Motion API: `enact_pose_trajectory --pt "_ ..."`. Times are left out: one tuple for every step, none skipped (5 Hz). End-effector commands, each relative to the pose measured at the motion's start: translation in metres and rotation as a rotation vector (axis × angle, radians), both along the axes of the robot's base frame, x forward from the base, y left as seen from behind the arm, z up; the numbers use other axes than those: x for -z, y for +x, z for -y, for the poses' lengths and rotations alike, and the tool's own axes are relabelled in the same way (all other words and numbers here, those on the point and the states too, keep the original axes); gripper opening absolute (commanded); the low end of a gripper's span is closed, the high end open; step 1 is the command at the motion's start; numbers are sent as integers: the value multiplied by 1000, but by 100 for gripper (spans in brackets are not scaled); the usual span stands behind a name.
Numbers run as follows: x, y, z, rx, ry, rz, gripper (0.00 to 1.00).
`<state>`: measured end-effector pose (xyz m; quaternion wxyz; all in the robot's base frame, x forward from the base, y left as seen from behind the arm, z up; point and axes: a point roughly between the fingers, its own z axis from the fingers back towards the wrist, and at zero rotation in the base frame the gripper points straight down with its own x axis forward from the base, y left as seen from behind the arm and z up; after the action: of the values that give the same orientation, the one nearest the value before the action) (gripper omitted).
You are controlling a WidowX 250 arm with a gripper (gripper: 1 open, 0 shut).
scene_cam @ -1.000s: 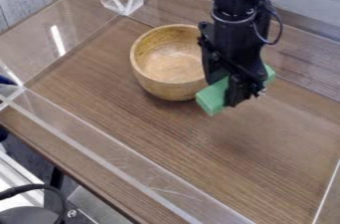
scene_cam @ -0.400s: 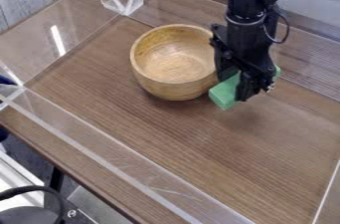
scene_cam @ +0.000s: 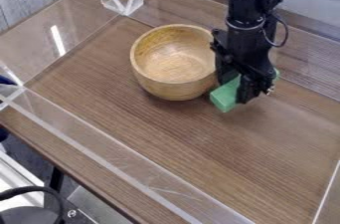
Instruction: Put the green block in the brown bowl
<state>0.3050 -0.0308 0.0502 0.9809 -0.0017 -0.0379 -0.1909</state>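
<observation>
Looking light and stiff, the green block [scene_cam: 226, 99] should suit a pinch across its narrow middle. It is held just beside the brown bowl [scene_cam: 174, 62], and the tool [scene_cam: 241, 92] above it seems closed around it.

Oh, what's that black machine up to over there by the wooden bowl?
A black robot arm is reaching down at the table, its gripper closed around a small green block. The block sits just beside the round wooden bowl, outside its rim. The job is to put the block in the bowl, and that hasn't happened yet. Whether the block is touching the table is hard to tell from this view.
</observation>
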Motion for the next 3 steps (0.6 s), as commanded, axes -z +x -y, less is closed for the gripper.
enact_pose_trajectory --pt "-11 13 -1 -3 -10 52 0" --pt "-9 14 -1 -1 -13 48 0" --pt "-9 14 -1 0 -16 49 0"
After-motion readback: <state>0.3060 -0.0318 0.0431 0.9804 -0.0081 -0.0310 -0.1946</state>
